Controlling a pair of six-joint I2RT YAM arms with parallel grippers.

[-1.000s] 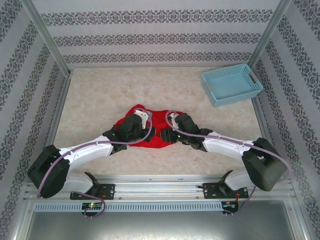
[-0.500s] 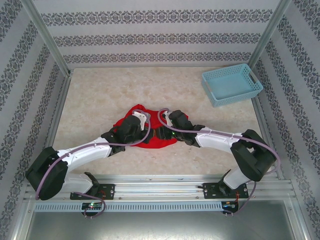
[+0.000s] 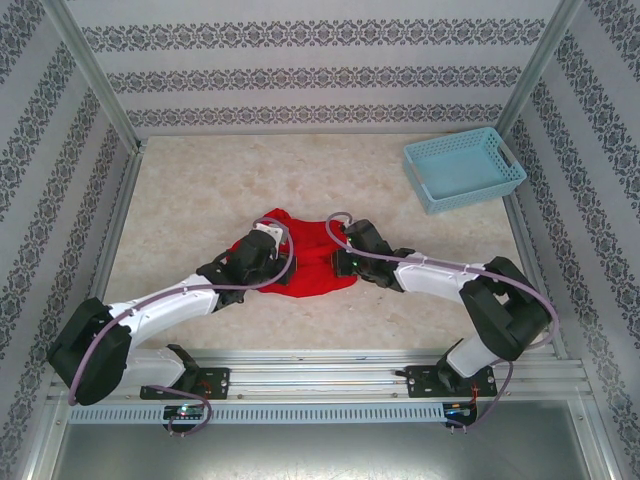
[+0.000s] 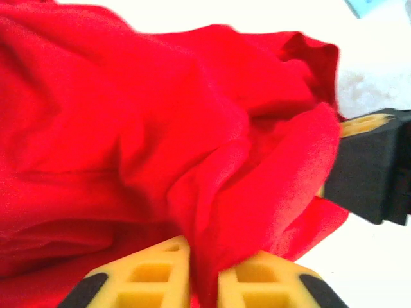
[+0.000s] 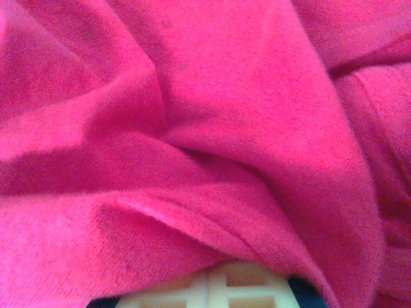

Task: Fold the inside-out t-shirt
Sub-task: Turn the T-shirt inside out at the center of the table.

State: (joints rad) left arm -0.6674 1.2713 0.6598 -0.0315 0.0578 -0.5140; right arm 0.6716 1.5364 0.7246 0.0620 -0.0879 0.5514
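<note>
Bunched inside-out t-shirt (image 3: 305, 265) on bench (image 3: 200, 190), well apart from basket (image 3: 463, 167). Left end effector (image 4: 204, 269) clamps its fold; right end effector (image 5: 215, 285) closed together.

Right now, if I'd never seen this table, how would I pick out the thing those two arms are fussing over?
Start at the beige table; near its middle lies a crumpled t-shirt. It is bright red and soft, unlike the rigid light blue basket in the far right corner.

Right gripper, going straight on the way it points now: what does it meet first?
The red t-shirt: in the wrist view its folds lie right against the fingertips of the right gripper, with no gap ahead. What lies behind the cloth is hidden.
</note>
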